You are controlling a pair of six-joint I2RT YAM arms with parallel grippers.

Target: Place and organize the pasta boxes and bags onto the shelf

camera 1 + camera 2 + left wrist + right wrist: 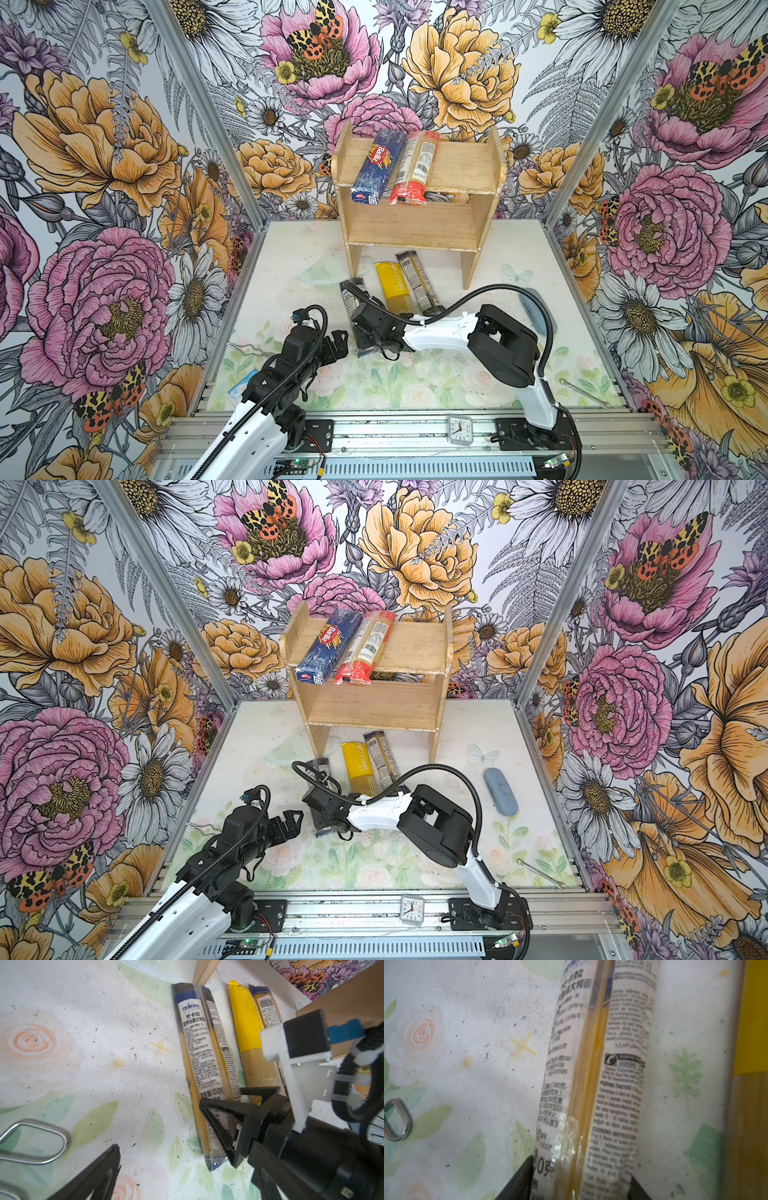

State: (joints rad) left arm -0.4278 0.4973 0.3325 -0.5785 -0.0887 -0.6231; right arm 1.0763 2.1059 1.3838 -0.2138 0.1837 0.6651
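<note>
The light-wood shelf (457, 166) (415, 646) stands at the back. On its top tier lie a dark blue Barilla box (380, 166) (330, 644) and a red-ended bag (415, 170) (365, 646), side by side. On the table in front lie a yellow-ended bag (392, 286) (247, 1022) and a slim grey-labelled bag (417, 282) (268, 1009). Left of them lies another slim grey-labelled bag (199, 1053) (596, 1064). My right gripper (365, 336) (581, 1178) is down over its near part, a finger pressed against each side. My left gripper (338, 338) (182, 1159) hangs open beside that bag's near end, holding nothing.
A grey-blue oval object (500, 791) lies at the right. A metal wrench (582, 390) sits near the front right edge. A small clock (460, 430) stands on the front rail. A white-blue packet (241, 384) lies under the left arm, and a metal ring (35, 1140) is near the left gripper.
</note>
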